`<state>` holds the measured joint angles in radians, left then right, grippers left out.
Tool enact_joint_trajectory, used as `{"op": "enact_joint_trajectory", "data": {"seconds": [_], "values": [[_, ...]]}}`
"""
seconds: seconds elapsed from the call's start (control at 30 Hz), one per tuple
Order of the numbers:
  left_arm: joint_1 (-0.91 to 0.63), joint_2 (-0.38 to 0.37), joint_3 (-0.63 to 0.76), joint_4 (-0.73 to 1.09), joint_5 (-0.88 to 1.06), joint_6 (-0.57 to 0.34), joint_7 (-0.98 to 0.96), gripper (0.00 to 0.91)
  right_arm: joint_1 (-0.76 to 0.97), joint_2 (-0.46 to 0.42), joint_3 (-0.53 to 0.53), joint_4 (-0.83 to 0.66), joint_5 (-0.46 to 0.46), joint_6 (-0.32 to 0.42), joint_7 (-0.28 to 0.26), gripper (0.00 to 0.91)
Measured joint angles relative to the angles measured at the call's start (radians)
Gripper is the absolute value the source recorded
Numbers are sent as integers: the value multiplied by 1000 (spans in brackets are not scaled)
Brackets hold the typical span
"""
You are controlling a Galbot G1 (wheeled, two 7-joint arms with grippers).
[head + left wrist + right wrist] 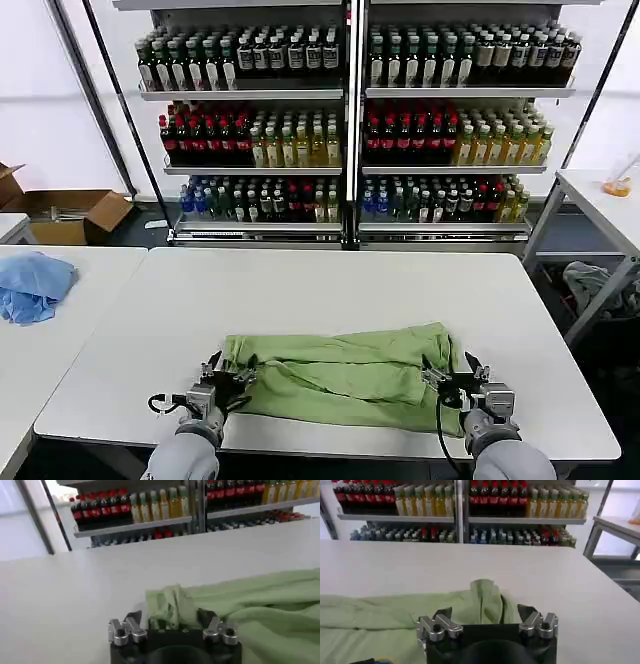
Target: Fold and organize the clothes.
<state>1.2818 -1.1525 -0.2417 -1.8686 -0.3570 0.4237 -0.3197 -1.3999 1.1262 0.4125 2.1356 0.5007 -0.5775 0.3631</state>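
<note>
Lying across the near half of the white rectangular table [330, 285], the light green soft-fabric shirt [345, 372] was folded into a long band running from our left to our right, creased and layered, with only plain cloth showing in the head view. We had our left gripper [227, 379] at the shirt's left end and our right gripper [452, 380] at its right end, both low at the table's near edge. In the left wrist view, the left gripper [170, 621] had its fingers parted, with a bunched corner of green cloth standing between them; whether they pinched it we could not tell. The right wrist view showed the same at the other end: the right gripper [482, 615] spread, a raised fold of the shirt [395, 617] between its fingers. A brown cardboard box [70, 215] sat on the floor to the left with its flaps apart; some grey items showed inside. The head view also took in a crumpled blue cloth [33, 285] on a neighbouring table and the shelves of bottled drinks [350, 120] behind.
</note>
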Motion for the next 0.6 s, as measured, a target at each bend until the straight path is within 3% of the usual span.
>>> {"op": "enact_joint_trajectory", "data": {"seconds": [0.6], "values": [[51, -20, -64, -19, -80, -46, 15, 20, 6, -2, 7, -2, -3, 4, 1, 907]]}}
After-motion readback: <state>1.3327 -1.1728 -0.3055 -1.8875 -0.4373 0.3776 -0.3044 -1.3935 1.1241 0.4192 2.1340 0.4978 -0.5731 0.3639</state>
